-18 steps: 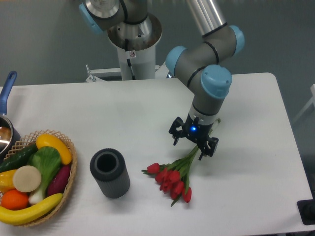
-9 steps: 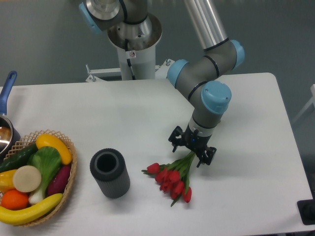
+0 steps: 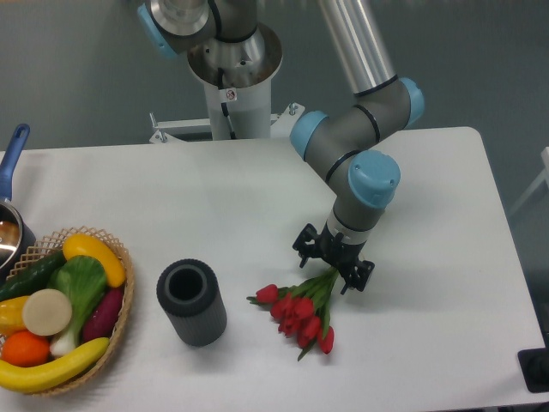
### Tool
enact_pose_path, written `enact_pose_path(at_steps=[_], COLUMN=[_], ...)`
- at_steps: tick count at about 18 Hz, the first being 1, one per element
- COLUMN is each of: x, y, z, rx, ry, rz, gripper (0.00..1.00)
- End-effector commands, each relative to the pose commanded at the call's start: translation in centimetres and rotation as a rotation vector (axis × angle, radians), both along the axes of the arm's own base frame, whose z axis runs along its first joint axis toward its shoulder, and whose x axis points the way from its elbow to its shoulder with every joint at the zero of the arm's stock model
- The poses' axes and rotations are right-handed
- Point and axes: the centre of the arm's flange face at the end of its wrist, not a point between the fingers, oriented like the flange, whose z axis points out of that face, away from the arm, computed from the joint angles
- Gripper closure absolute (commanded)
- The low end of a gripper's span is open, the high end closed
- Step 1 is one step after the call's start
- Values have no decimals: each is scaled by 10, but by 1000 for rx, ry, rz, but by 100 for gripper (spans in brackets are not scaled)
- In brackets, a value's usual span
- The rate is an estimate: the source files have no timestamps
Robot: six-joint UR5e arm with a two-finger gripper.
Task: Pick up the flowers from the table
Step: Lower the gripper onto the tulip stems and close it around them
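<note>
**Over the tulip stems, the gripper stands spread**

At the middle-right of the table [image 3: 446, 197] the gripper [image 3: 333, 261] points down, with its two fingers apart, one on each side of the green stems. The jaws are wide and not clenched; the stems pass between them, and I cannot tell if a finger touches them.

The flowers [image 3: 298, 313] lie flat on the white surface, at about 7 o'clock from the gripper. The red heads are in a bunch at the lower end, and the stems run up toward 1 o'clock until they go under the gripper. The upper end of the stems is hidden behind the wrist.

At 9 o'clock from the flowers a dark grey cylinder cup [image 3: 191, 302] stands upright with its mouth open, apart from the red heads. At the far 9 o'clock edge of the table a wicker basket [image 3: 125, 300] holds a banana [image 3: 51, 366], an orange [image 3: 26, 348], a yellow pepper [image 3: 94, 256] and other vegetables. Above the basket, a pot with a blue handle [image 3: 15, 150] is cut by the edge of the view
</note>
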Motion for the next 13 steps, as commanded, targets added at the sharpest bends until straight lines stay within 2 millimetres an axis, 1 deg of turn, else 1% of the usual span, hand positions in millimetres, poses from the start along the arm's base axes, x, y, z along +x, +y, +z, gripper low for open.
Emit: enact_pose_path(at_steps=[2, 3, 4, 7, 9, 11, 13], x=[1, 1, 1, 1, 2, 2, 2], y=[0, 0, 0, 0, 1, 1, 1], z=[-1, -1, -1, 0, 2, 2, 4], rx=[-2, -2, -2, -2, -1, -2, 0], ry=[-1, -1, -1, 0, 0, -2, 2], rz=[0, 0, 0, 1, 6, 7, 7], gripper=[12, 20, 33, 45, 57, 64, 65])
